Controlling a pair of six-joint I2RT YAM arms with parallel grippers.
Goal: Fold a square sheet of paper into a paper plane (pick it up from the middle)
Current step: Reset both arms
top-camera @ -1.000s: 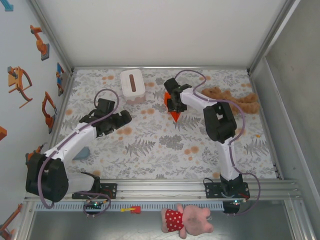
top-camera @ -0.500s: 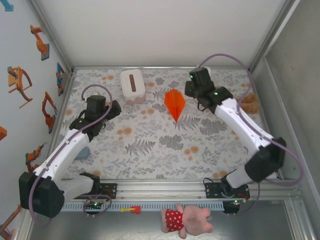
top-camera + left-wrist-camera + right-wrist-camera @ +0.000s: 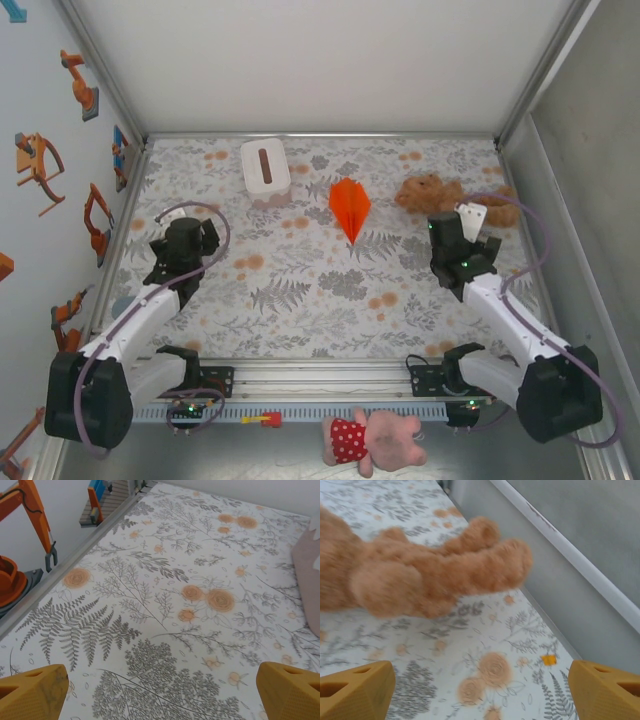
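Note:
The paper plane, a narrow bright orange dart with a centre crease, lies flat on the flowered table with its tip toward the near side. Neither gripper touches it. My left gripper hovers over the left part of the table, well left of the plane. In the left wrist view, my left gripper is open over bare cloth. My right gripper is right of the plane, beside the tan plush toy. In the right wrist view, my right gripper is open and holds nothing.
A white tissue box stands at the far left, and its side shows at the right edge of the left wrist view. The tan plush toy lies just ahead of the right fingers, near the right wall. A pink plush toy lies below the front rail.
The right gripper let go of the plane, opened wide and drew back to the right near the tan toy. The left arm pulled back toward the left. The plane stays where it was.

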